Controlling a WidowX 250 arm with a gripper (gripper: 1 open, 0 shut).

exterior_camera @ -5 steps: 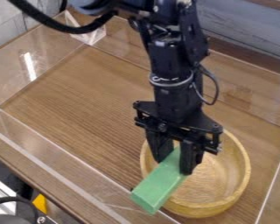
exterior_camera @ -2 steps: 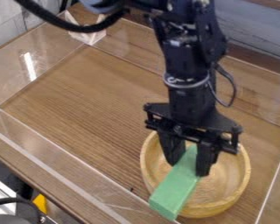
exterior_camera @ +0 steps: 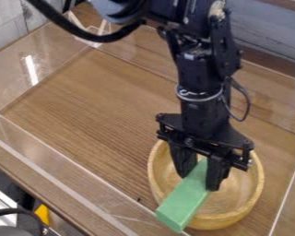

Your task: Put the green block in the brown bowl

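I have the end effector clamped on the upper end of the green block, whose long axis slants down toward the camera, its lower end overhanging the near rim of the brown bowl below.

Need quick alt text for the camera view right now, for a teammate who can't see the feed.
A black robot arm's claw points down over the brown bowl, gripping one end of the green block. The block slants from inside the bowl out across its near rim. The bowl sits on a wooden tabletop with clear walls around it.
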